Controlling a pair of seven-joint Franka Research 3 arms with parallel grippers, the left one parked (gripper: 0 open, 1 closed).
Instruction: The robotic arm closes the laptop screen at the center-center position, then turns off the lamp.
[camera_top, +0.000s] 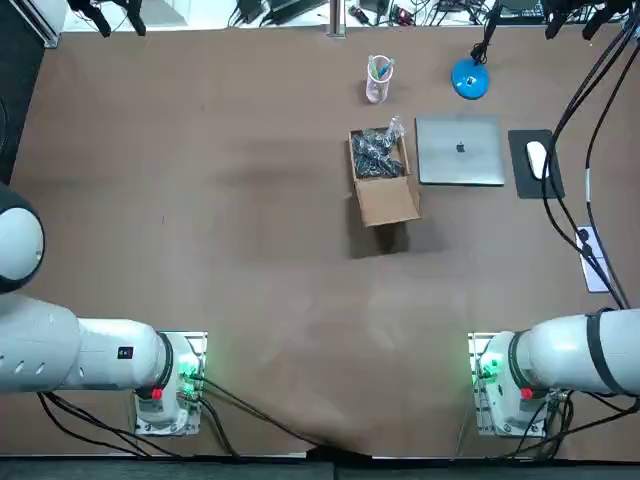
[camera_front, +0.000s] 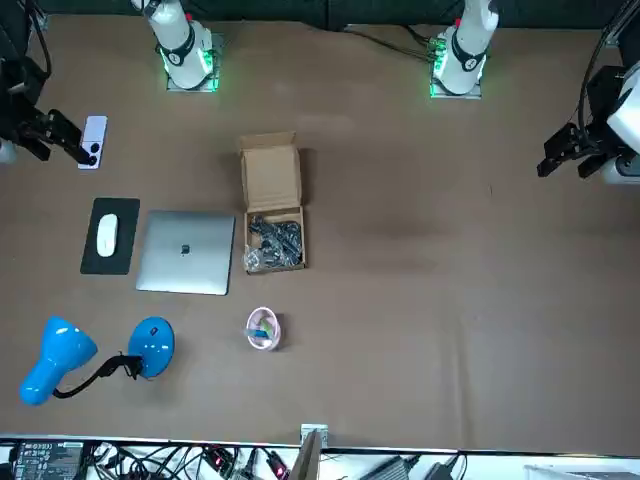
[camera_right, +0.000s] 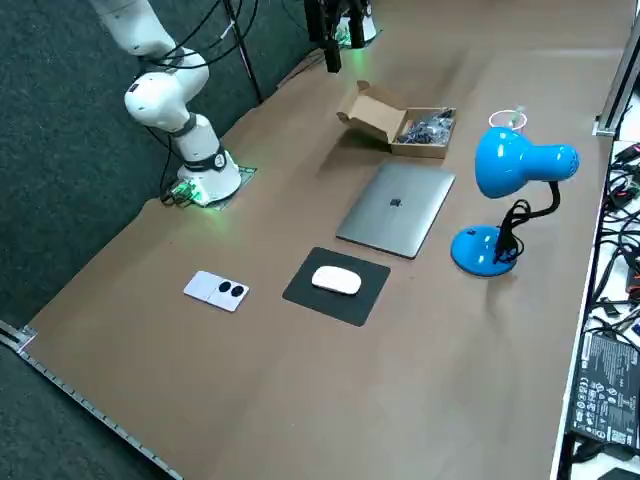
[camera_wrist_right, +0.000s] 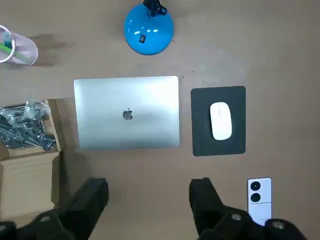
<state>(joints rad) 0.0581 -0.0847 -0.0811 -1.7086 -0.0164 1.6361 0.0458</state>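
Hovering high with right gripper spread wide and empty. Just ahead: laptop, lid already flat down, nothing left to do there. Farther on: lamp base, small switch on its dome. Carry over the laptop, close up first, then press straight down, gently, to avoid skidding the base

We find the laptop lying shut on the table, the box just left of it with a bag of parts inside, and the mouse pad just right of it with the mouse on it. Behind the laptop stands the lamp, behind the box the cup; a small device lies right of the pad, nearer the robot. The right gripper hangs above the table on the laptop's near side, fingers apart.
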